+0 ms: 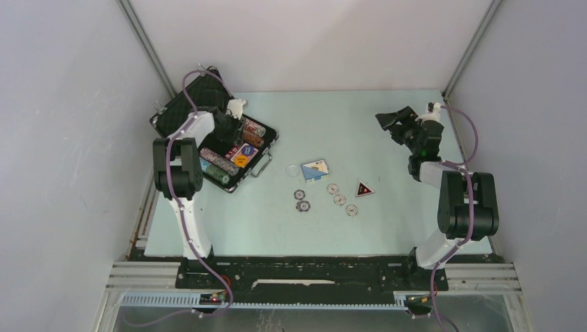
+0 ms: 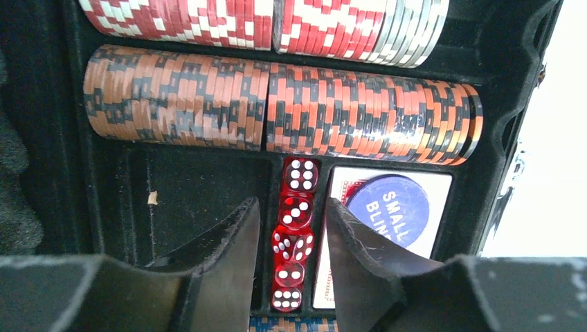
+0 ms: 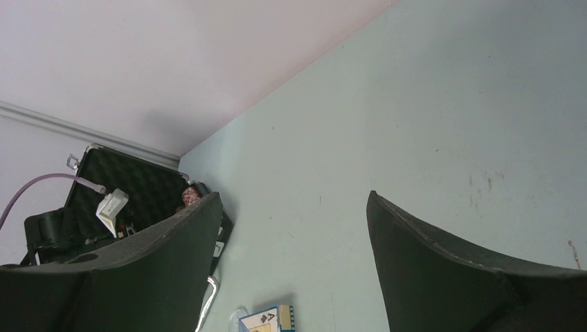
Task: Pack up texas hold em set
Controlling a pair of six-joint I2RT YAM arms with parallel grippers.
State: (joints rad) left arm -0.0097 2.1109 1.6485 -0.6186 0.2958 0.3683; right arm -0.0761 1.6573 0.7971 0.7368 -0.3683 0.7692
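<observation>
Far left on the pale green table [image 1: 387, 221]: small black rectangular case with silver edges [image 1: 181, 104], lid up, tray mostly filled. Inside, from the left wrist view: a row of orange-and-black poker chips [image 2: 277, 104], beyond it a row of red-and-white poker chips [image 2: 208, 21], a column of clear red dice [image 2: 296, 213] in a narrow slot. Just right of the dice, a blue round button marked SMALL BLIND [image 2: 391, 207], lying on a white card deck [image 2: 346, 181].

Left tool [image 2: 292, 207] low over the dice slot, fingers parted, one at each side of the column; no pinch to be seen. Right tool [image 3: 294, 197] spread wide and empty, at the far right, well apart from everything.

Not yet packed, in the middle of the table: a blue-and-white card box [image 1: 315, 169], three dark chips [image 1: 302, 205], three pale chips [image 1: 340, 199], a dark red triangular piece [image 1: 364, 189].

Handling, as a judgement only: loose chips probably light, hard and smooth, lying flat, so little edge to catch. Best to take across the rim, fingers low against the table. Card box stiff and light; better to hold across its short sides. Dice small and slippery, easy to squeeze out sideways.
</observation>
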